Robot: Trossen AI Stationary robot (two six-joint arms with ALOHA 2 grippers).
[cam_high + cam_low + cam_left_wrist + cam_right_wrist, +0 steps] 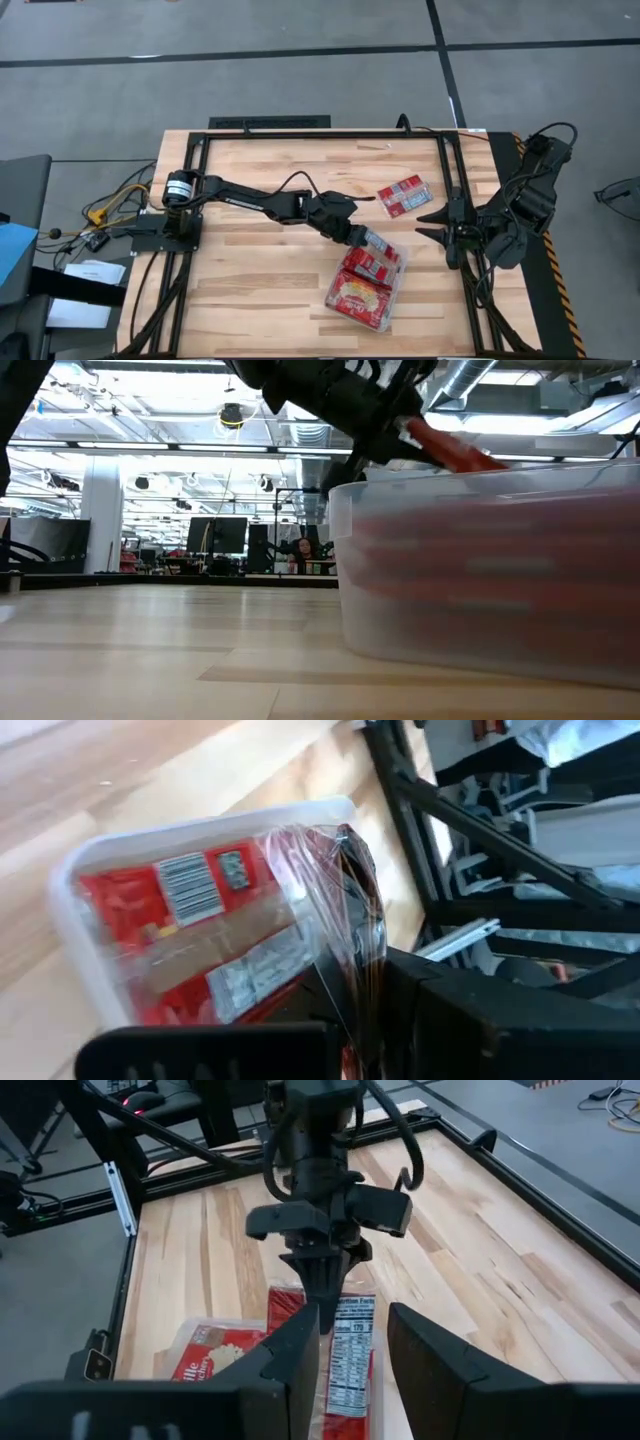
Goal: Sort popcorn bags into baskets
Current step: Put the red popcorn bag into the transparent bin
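Note:
My left gripper [358, 238] reaches across the table and is shut on one red popcorn bag [383, 246] above the far end of the clear tray [393, 303]. Several red packets [358, 290] lie in the tray. In the low view the held bag [455, 452] sticks out above the tray wall [480, 560]. One more red packet lies flat on the wood, far of the tray. My right gripper [428, 223] waits open at the table's right edge, facing the left gripper [322, 1305]. My left gripper pinches the bag between its two fingers by one end [338, 1308], coming from above and the left, slanting down. The bag is lifted partly out of the tray and slants down away from the fingers, its label panel [350, 1342] facing the right arm. Its clear wrap [335, 890] shows edge-on.
A black metal frame [452, 180] runs along the table's far and right sides. Bare wood [250, 280] spans the table left of the tray. Beyond the table the low view shows a room with screens and a person far off [300, 550].

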